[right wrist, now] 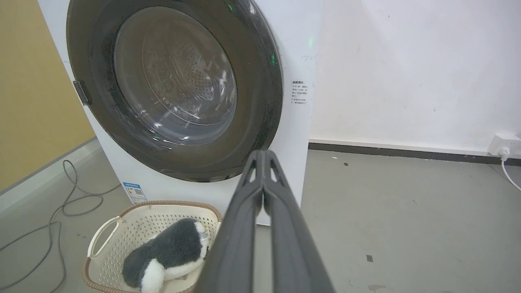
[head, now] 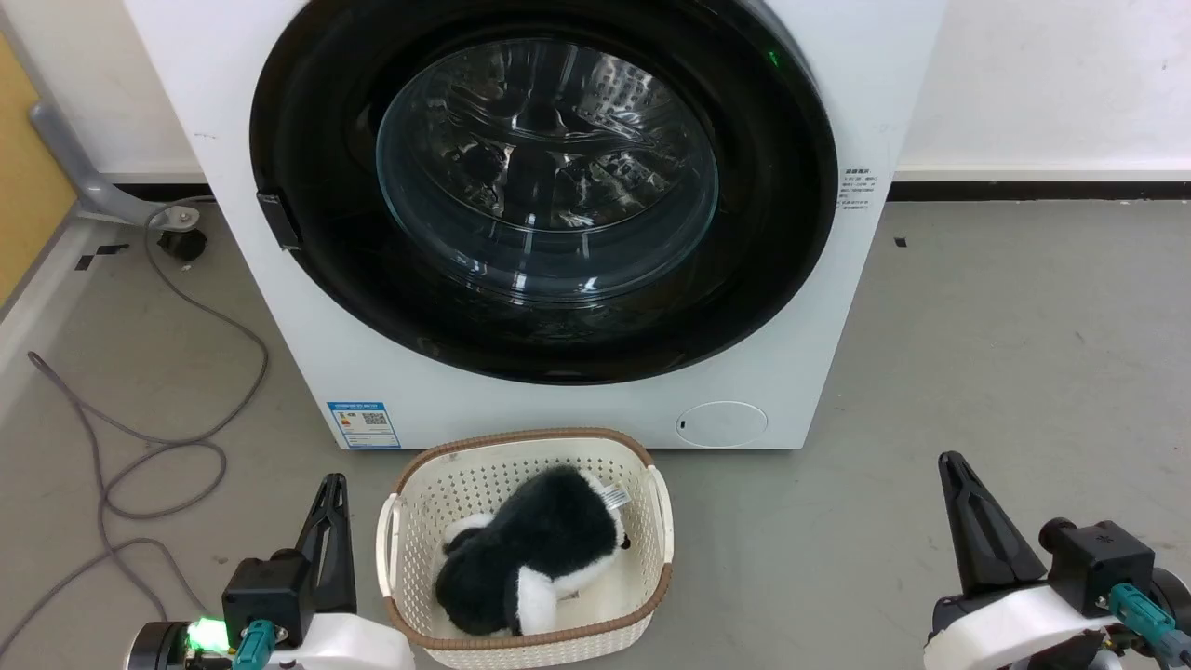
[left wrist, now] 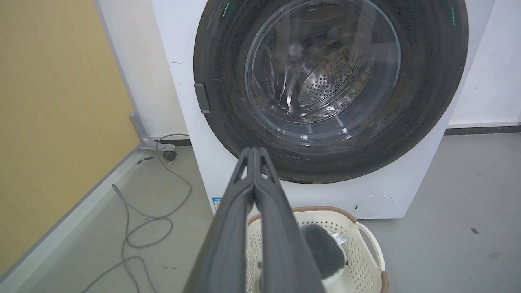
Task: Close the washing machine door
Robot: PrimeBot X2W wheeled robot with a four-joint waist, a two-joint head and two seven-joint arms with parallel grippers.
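The washing machine door [head: 544, 191] looks shut, well ahead of my left fingers [left wrist: 238, 203] and right fingers [right wrist: 244, 211], both pinched together and empty, so I think only a soft check push is left.

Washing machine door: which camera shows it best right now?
Head view: the washing machine door faces the camera unobstructed, with only its top cropped. The left wrist view crops the top too, and the left tool overlaps the lower rim. The right wrist view shows the door obliquely, its upper edge cut off.
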